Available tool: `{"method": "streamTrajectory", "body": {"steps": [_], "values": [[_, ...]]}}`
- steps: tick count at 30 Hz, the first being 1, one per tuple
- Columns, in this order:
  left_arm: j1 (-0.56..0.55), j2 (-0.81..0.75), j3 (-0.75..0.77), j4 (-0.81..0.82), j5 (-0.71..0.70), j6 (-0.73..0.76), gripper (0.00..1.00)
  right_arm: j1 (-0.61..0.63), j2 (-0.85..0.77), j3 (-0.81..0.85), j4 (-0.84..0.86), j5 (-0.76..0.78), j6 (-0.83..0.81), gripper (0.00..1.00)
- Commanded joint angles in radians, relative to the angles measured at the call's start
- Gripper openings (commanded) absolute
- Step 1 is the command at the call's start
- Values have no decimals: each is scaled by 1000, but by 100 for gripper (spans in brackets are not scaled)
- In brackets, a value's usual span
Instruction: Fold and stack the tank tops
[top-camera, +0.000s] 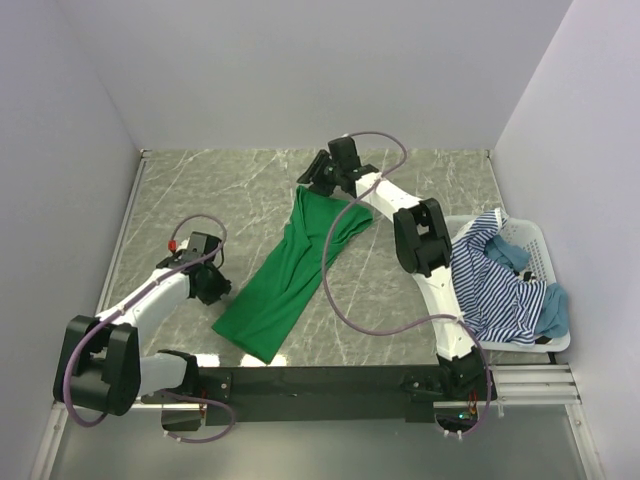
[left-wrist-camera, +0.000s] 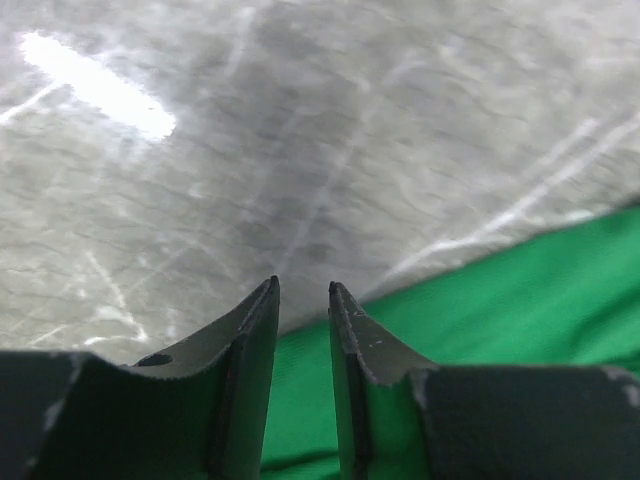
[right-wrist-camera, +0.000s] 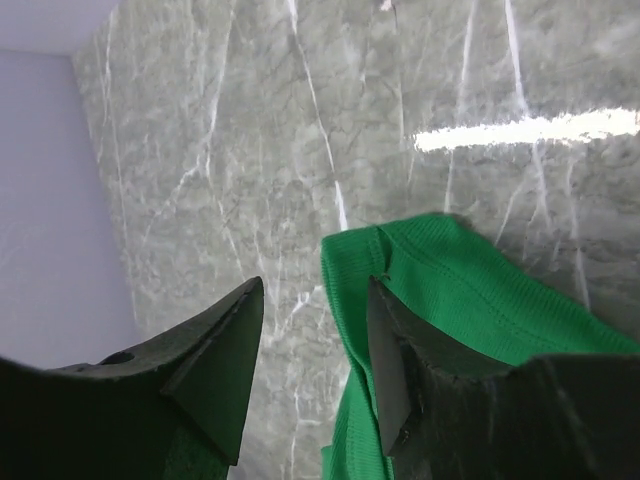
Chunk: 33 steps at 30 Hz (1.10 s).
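**Green top laid slantwise; two more in the basket**

Found the green tank top (top-camera: 290, 275) lying flat near the middle of the bench (top-camera: 200, 190). Ran long and narrow on a diagonal, with the narrower end toward the arm bases on the left and the wider end farther off to the right. Showed a flap of cloth turned out on the far right side.

Found the striped tank top (top-camera: 490, 285) heaped in the basket (top-camera: 545, 240) at the right edge of the bench, spilling over its near rim. Saw the teal tank top (top-camera: 555, 312) bunched under and beside it.

From above, placed the right end effector (right-wrist-camera: 315, 290) at the far tip of the green tank top and the left end effector (left-wrist-camera: 303, 290) just beside its near left edge. Could not judge either finger gap from there. Saw the basket and its two garments in that view alone.

On the left wrist, saw the fingers nearly together with only a slim gap between them. Made out green cloth through the gap and nothing held, with more of it just to the right.

On the right wrist, saw the fingers parted wider. Found a stitched, ribbed corner of the green cloth lying in the gap against one finger, not pinched. Made out that ribbing only there.
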Motion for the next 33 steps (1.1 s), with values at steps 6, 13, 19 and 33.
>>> {"method": "streamTrajectory", "body": {"steps": [6,13,19,33], "values": [[7,-98,138,28,155,98,37,5,-119,-179,22,102,-45,50],[-71,-66,140,103,344,89,39,8,-177,-255,-118,309,-151,45],[-208,59,137,166,392,47,39,-2,-291,-434,-120,446,-168,43],[-169,480,325,79,39,65,34,-25,-541,-843,-38,480,-116,42]]}}
